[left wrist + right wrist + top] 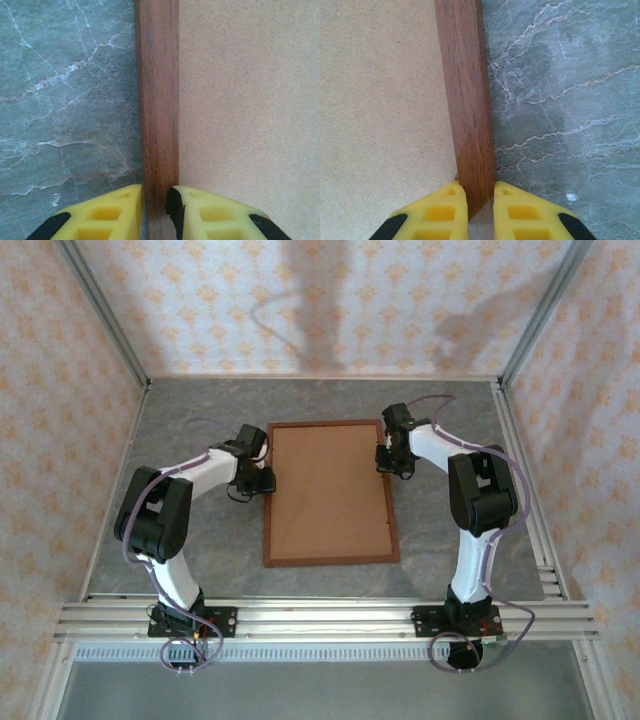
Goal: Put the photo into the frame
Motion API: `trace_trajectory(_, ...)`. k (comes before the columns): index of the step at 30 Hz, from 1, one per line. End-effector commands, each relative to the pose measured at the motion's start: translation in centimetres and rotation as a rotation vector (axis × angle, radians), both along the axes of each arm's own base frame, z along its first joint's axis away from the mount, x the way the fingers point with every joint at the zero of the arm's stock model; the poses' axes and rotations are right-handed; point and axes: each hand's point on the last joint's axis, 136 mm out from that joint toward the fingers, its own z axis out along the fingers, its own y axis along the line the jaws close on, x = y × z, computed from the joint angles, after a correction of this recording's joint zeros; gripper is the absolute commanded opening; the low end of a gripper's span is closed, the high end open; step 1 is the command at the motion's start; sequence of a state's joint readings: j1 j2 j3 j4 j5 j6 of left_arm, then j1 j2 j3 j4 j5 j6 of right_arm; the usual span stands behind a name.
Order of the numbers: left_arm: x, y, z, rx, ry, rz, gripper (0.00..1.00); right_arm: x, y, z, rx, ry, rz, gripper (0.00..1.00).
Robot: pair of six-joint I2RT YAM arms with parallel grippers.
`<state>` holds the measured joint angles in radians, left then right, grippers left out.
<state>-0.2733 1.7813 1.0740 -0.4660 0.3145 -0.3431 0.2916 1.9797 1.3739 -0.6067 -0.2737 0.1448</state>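
The reddish-brown wooden frame (330, 560) lies face down in the middle of the grey marbled table, a plain brown backing board (328, 495) filling its opening. My left gripper (263, 480) is shut on the frame's left rail (157, 100), one yellow finger (112, 212) on each side. My right gripper (388, 462) is shut on the right rail (465, 100) in the same way, its fingers (520, 212) straddling the wood. The photo is out of view.
The marbled tabletop (190, 440) runs out on both sides of the frame. Patterned walls and metal posts enclose the table, and an aluminium rail (320, 618) crosses the near edge by the arm bases.
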Motion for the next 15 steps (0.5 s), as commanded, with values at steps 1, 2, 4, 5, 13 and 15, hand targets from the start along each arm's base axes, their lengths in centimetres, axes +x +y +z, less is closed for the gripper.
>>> trace_trajectory(1, -1.8, -1.3, -3.2, 0.0, 0.088, -0.036, 0.26, -0.7, 0.0, -2.2, -0.032, 0.048, 0.005, 0.14)
trace_trajectory(2, -1.9, -1.5, -3.4, 0.001, 0.093, -0.04, 0.26, -0.8, 0.1, -2.3, -0.03, 0.051, 0.005, 0.14)
trace_trajectory(4, -2.1, -1.9, -3.7, 0.004, 0.099, -0.052, 0.27, -0.8, 0.2, -2.3, -0.023, 0.051, 0.006, 0.14)
trace_trajectory(5, -2.2, -2.1, -3.9, 0.006, 0.101, -0.059, 0.28, -0.7, 0.2, -2.3, -0.022, 0.052, 0.006, 0.14)
trace_trajectory(13, -2.6, -3.3, -5.0, 0.036, 0.124, -0.1, 0.31, -0.8, 0.3, -2.3, -0.022, 0.054, 0.007, 0.14)
trace_trajectory(15, -2.5, -3.6, -5.1, 0.034, 0.123, -0.105, 0.31, -0.8, 0.3, -2.4, -0.021, 0.056, 0.006, 0.14)
